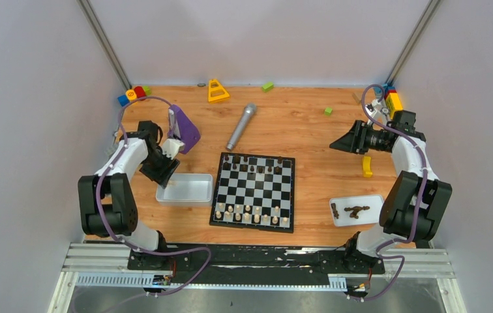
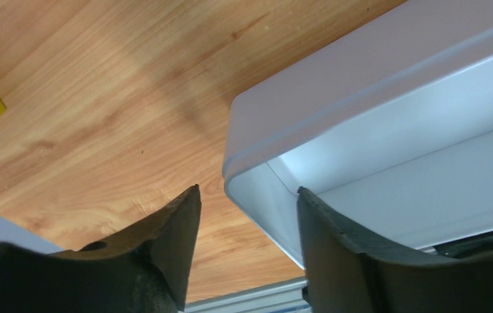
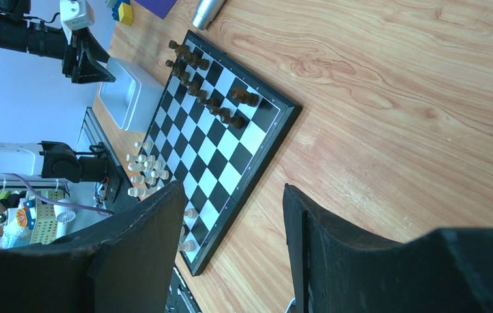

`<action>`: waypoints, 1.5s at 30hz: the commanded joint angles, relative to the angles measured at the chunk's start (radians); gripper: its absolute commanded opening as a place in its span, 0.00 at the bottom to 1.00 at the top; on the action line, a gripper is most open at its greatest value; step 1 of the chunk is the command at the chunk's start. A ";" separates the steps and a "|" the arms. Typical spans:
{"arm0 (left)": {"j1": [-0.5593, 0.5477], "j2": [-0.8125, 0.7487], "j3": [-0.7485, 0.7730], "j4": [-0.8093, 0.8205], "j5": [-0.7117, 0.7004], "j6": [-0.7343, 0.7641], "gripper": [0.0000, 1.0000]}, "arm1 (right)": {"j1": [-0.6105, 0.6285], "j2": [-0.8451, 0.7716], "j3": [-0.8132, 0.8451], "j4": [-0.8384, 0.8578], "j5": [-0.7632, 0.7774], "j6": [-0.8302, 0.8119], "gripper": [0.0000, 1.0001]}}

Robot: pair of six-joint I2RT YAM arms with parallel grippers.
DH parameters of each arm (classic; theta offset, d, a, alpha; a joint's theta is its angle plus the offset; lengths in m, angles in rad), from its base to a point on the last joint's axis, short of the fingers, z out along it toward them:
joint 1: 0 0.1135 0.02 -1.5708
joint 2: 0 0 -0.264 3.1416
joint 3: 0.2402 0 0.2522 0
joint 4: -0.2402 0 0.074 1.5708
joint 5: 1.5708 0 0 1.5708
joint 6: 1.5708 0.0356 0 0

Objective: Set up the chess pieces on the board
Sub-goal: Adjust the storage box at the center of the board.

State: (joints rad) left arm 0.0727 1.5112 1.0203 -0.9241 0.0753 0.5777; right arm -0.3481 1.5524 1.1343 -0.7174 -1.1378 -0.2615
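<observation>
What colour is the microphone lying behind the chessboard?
The microphone is silver-grey. The top view shows it best.

I saw the board (image 1: pixel 257 189) checkered black and white, dark brown pieces (image 1: pixel 244 159), pale cream pieces (image 1: pixel 247 209), a plain white tub (image 1: pixel 185 175), and an orange-brown woodgrain table (image 1: pixel 309 130).

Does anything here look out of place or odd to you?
Yes: a few dark chess pieces lie toppled in the small white tray right of the chessboard, not on it. A silver microphone also lies beyond the board.
</observation>
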 commanded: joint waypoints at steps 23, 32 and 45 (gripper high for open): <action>-0.140 0.266 0.369 -0.031 0.006 0.301 0.00 | -0.003 0.021 0.047 -0.017 -0.024 -0.045 0.58; -0.270 0.199 0.266 0.029 -0.010 0.480 0.03 | -0.003 0.037 0.050 -0.021 -0.017 -0.045 0.58; -0.293 0.126 0.199 0.120 -0.021 0.467 0.38 | -0.003 0.048 0.054 -0.024 -0.018 -0.045 0.58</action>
State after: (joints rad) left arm -0.2165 1.7199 1.2228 -0.8509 0.0505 1.0603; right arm -0.3481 1.5967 1.1503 -0.7444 -1.1351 -0.2825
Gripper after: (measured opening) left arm 0.325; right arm 0.577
